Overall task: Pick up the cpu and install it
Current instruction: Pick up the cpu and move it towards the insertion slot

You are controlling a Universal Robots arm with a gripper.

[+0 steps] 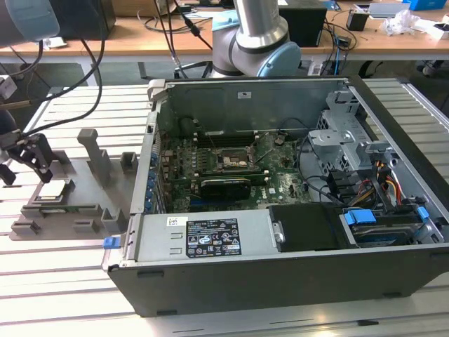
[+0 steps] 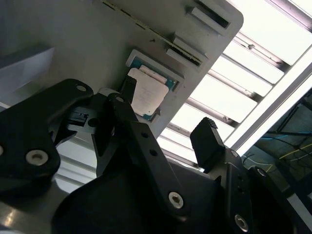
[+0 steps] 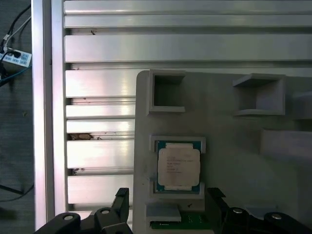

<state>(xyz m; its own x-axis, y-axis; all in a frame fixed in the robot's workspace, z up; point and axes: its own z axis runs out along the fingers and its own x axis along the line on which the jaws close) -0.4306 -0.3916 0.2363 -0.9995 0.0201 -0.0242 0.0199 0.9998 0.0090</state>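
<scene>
The jaws are spread wide and empty above the grey fixture tray (image 3: 234, 161), with nothing touched. The cpu (image 3: 179, 166) is seen lying flat in its tray recess, just ahead of the jaws and in line with the gap between them. The pick-up step is judged in hand; a square, gentle closure on the chip's edges is called for.
</scene>
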